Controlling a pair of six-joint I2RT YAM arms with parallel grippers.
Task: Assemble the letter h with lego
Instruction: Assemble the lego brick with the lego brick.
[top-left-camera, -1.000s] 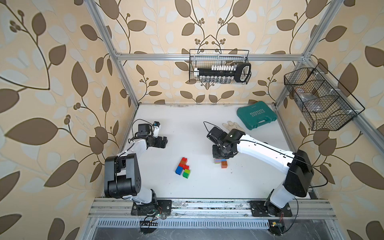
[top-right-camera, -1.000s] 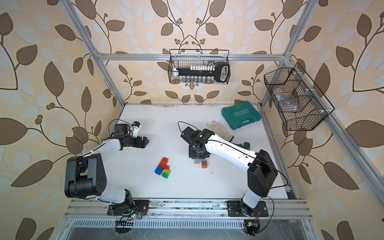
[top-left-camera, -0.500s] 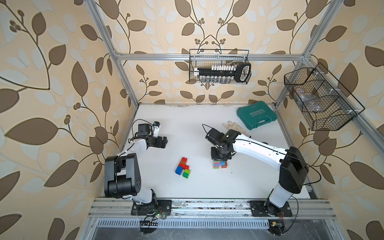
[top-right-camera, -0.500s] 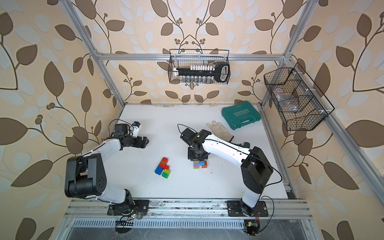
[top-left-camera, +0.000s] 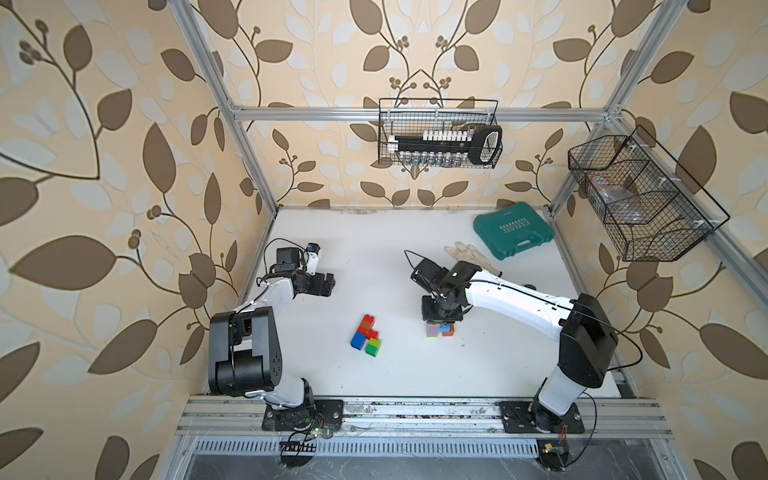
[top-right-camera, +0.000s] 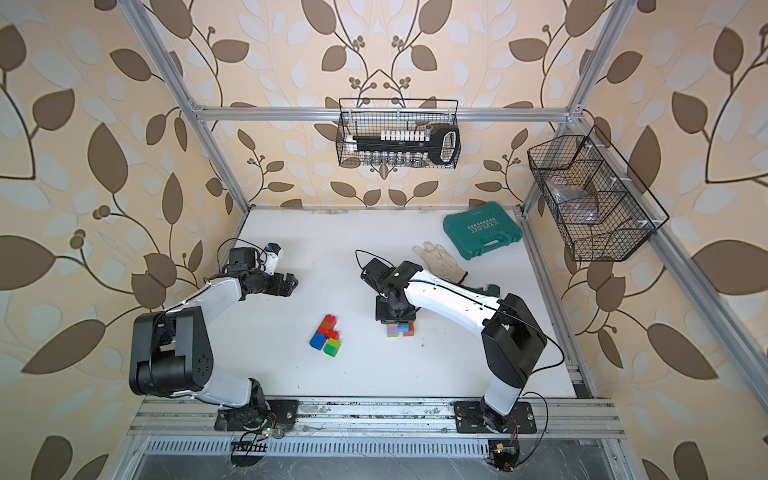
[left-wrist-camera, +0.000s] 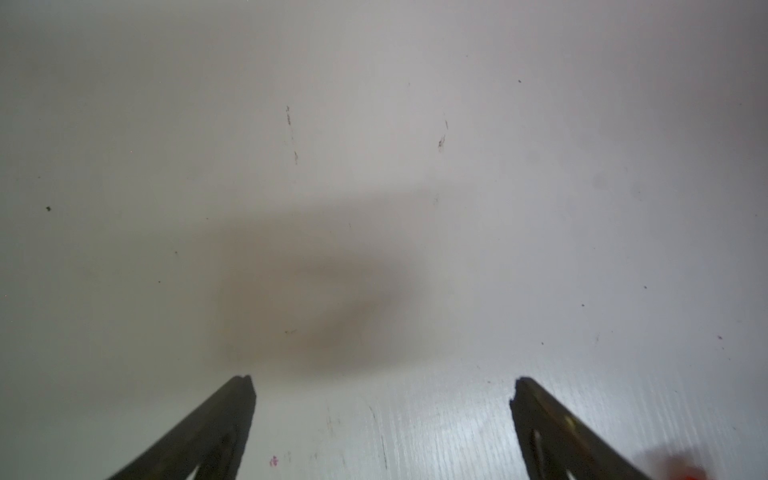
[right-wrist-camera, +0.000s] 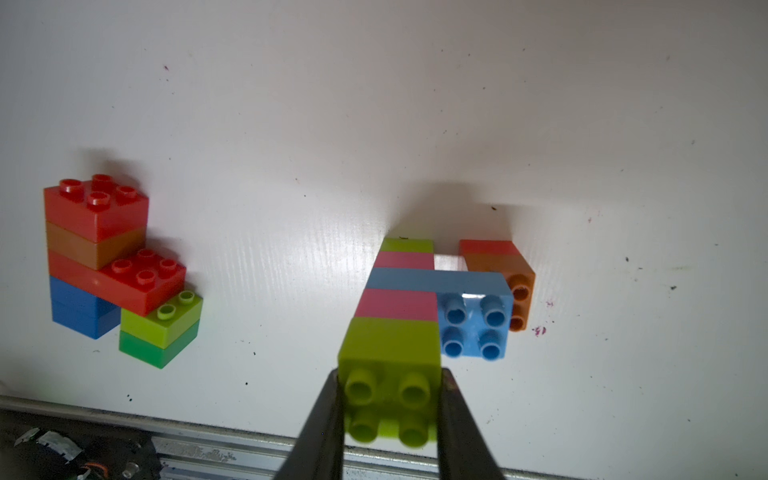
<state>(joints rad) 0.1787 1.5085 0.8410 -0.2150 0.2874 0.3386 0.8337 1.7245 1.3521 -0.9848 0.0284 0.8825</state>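
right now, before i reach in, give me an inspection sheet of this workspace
surface: white table, small specks and scuffs.
job's things: two lego builds standing apart: red-topped build with orange, blue and green; lime-topped build with pink, light blue and orange, under the right arm.
clutter: teal case and white glove, far side of the table.
grippers: left gripper open over bare table; right gripper closed on the lime top brick.
cables: left wrist cable and right wrist cable loop free; none on the bricks.
surroundings: back-wall basket with tools, side basket, leaf wallpaper.
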